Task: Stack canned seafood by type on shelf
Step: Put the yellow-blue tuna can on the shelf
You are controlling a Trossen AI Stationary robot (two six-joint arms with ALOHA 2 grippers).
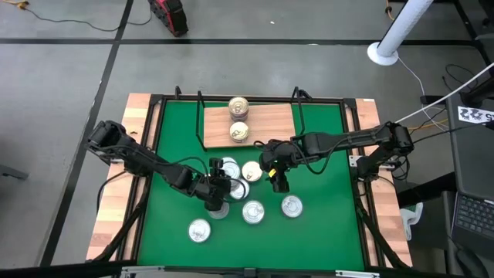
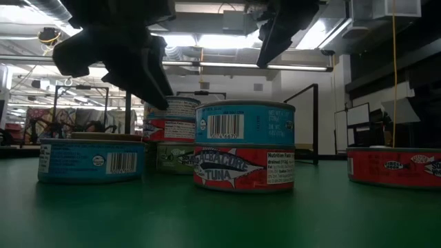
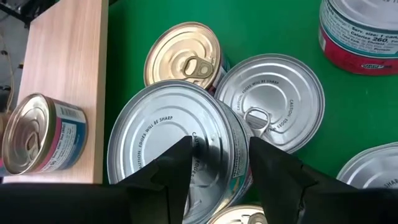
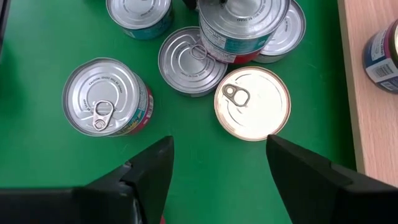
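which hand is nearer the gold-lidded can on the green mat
Right. The right hand hovers open just beside the gold-lidded can; the left hand sits farther off, over the stacked cans next to it.

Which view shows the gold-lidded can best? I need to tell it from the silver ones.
The right wrist view: the gold-lidded can lies whole, tab visible, ahead of the open right gripper. The left wrist view shows it partly covered; the high view shows it small; in the low view I cannot pick it out.
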